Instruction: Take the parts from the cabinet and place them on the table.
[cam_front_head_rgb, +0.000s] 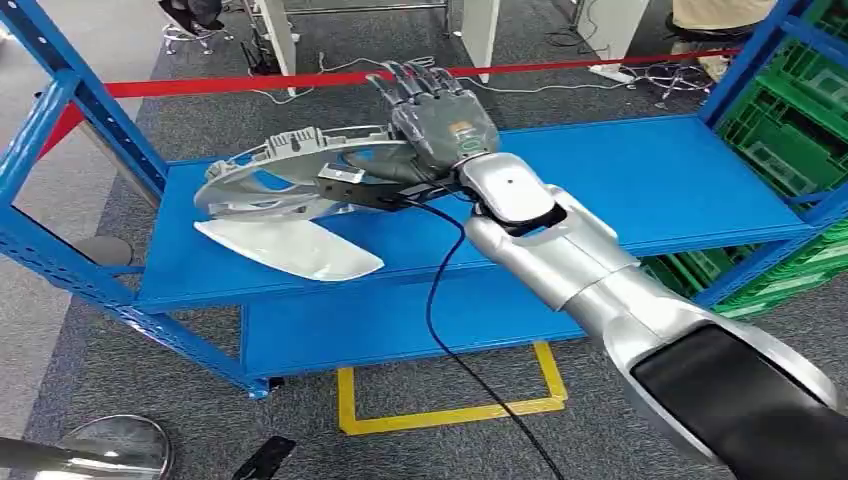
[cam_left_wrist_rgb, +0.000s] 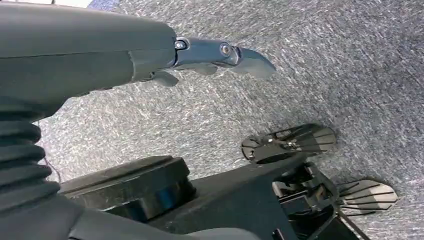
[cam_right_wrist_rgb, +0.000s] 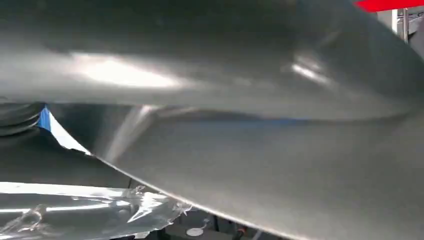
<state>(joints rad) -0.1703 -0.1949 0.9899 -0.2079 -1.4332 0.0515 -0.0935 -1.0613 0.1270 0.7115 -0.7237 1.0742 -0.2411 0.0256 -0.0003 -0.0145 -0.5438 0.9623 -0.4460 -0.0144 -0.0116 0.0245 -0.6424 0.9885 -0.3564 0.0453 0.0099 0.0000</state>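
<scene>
A large grey cast-metal part (cam_front_head_rgb: 285, 168) lies tilted on the blue cabinet shelf (cam_front_head_rgb: 640, 180), its lower edge resting on a white curved part (cam_front_head_rgb: 290, 248). My right hand (cam_front_head_rgb: 432, 112) lies over the grey part's right end, back of the hand up, fingers (cam_front_head_rgb: 405, 78) stretched out past it; what the thumb does underneath is hidden. In the right wrist view the grey part (cam_right_wrist_rgb: 260, 170) sits very close and blurred. My left hand (cam_left_wrist_rgb: 150, 55) hangs over grey carpet with a dark finger (cam_left_wrist_rgb: 240, 56) straight out, holding nothing.
Blue rack uprights (cam_front_head_rgb: 70, 95) frame the shelf, with a lower blue shelf (cam_front_head_rgb: 390, 320) beneath. Green crates (cam_front_head_rgb: 790, 130) stand at the right. A red barrier tape (cam_front_head_rgb: 250, 82) runs behind. A black cable (cam_front_head_rgb: 435, 300) hangs from my right wrist. Yellow floor marking (cam_front_head_rgb: 450, 412) lies below.
</scene>
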